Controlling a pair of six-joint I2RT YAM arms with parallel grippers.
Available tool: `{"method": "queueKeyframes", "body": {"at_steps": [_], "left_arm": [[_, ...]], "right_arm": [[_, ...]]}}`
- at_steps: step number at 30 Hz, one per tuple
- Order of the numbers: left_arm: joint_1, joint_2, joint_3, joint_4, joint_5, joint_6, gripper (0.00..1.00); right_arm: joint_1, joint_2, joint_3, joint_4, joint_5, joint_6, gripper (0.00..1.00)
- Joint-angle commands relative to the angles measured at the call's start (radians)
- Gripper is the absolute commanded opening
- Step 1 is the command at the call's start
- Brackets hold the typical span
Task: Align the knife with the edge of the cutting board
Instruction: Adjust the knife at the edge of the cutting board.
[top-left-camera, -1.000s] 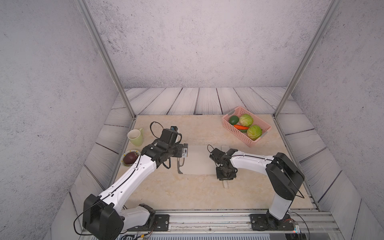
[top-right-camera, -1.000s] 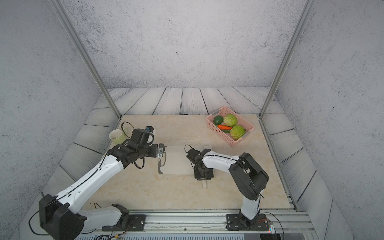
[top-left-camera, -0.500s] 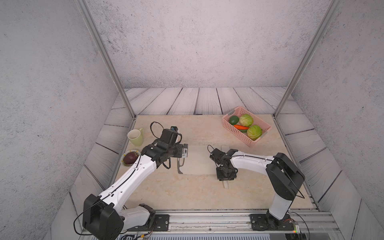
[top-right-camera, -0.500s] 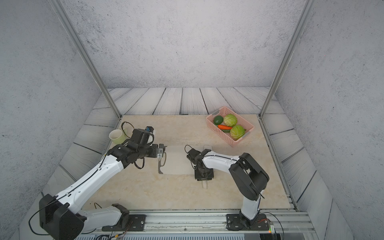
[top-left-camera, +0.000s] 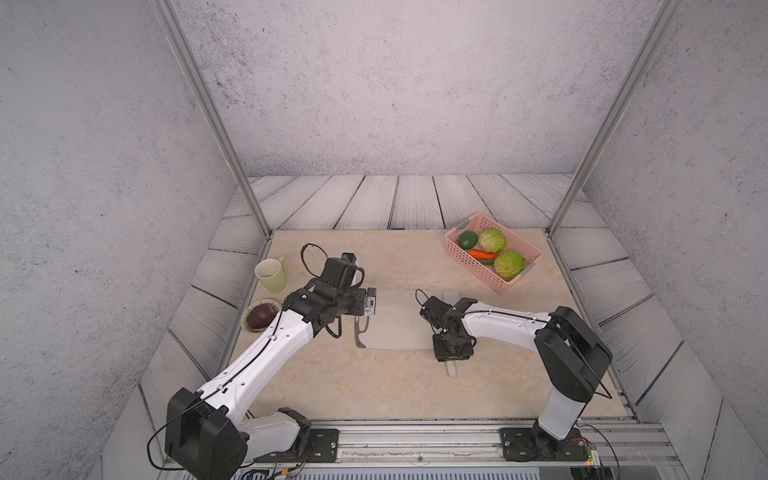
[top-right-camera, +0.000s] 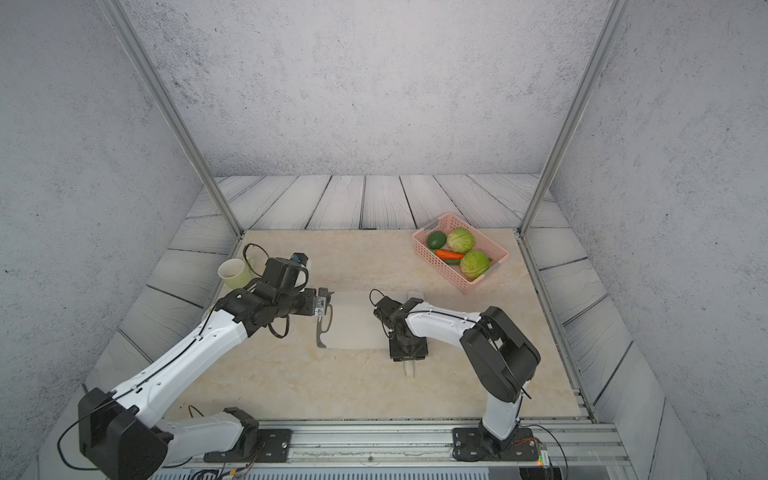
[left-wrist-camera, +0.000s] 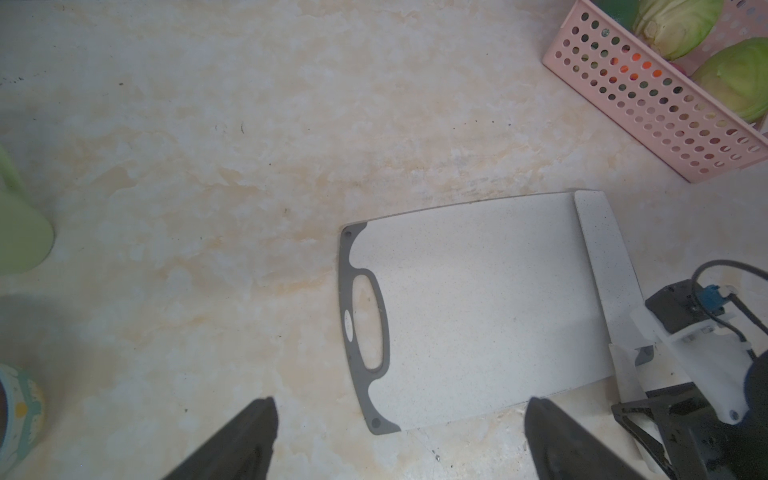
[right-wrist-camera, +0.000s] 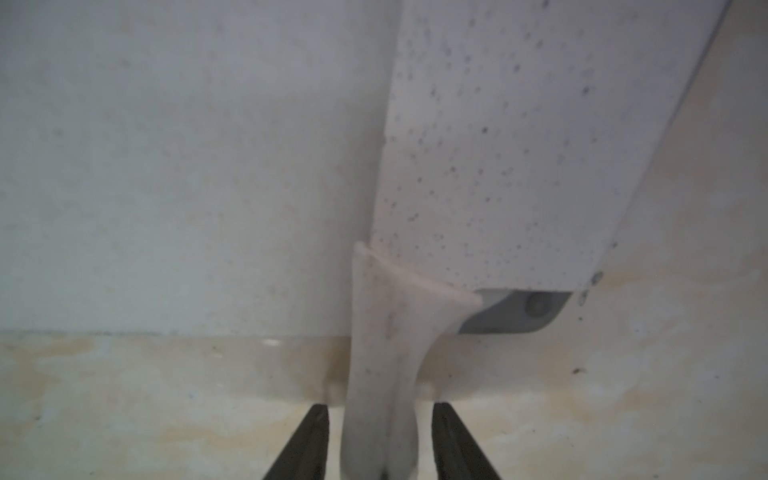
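- Your right end effector (right-wrist-camera: 380, 407) sits low at the near long edge of the cutting board (top-left-camera: 395, 320), right over the handle of the knife (left-wrist-camera: 602, 257).
- In the right wrist view its two fingers (right-wrist-camera: 311, 440) stand on either side of the handle with a thin strip of desk (top-left-camera: 374, 386) showing on each side. It is only slightly parted and has no hold on the handle.
- The knife lies flat along the board's end farthest from the oval handle slot, on your right arm's side. Its broad blade covers that end's grey trim, and one trim corner peeks out under the blade's heel in the right wrist view.
- The blade runs roughly parallel to that end edge across the board's width. The handle sticks out past the near edge onto the desk, as both top views show.
- Your left end effector (left-wrist-camera: 401, 401) is spread wide and holds nothing. It hangs above the slot end of the board, with the board and bare desk showing between its fingers.
- Off to the side, a pink basket (top-left-camera: 473, 262) with two cabbages, a carrot and an avocado sits at the far right of the desk.
- A green mug (top-left-camera: 272, 274) and a small bowl (top-left-camera: 259, 318) with a dark red fruit stand at the left edge.
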Motion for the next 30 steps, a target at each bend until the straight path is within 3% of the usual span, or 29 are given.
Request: {"method": "queueKeyframes", "body": {"at_steps": [1,4,10,14,23,30], "left_arm": [[-0.009,0.005,0.026,-0.011,-0.008,0.01,0.98],[-0.009,0.004,0.026,-0.011,-0.01,0.01,0.98],[-0.011,0.006,0.026,-0.012,-0.01,0.011,0.98],[-0.012,0.004,0.026,-0.012,-0.013,0.011,0.98],[-0.012,-0.005,0.024,-0.014,-0.04,0.01,0.98],[-0.012,-0.019,0.022,-0.019,-0.091,0.008,0.98]], "right_arm": [[0.004,-0.039,-0.009,-0.022,-0.005,-0.011,0.48],[0.004,-0.048,-0.011,-0.019,-0.012,-0.019,0.58],[0.004,-0.074,-0.018,-0.02,-0.022,-0.034,0.87],[0.005,-0.097,-0.017,-0.018,-0.037,-0.058,0.99],[-0.004,-0.192,0.041,-0.081,-0.051,-0.139,0.99],[-0.072,-0.305,0.083,-0.131,-0.066,-0.193,0.99]]}}
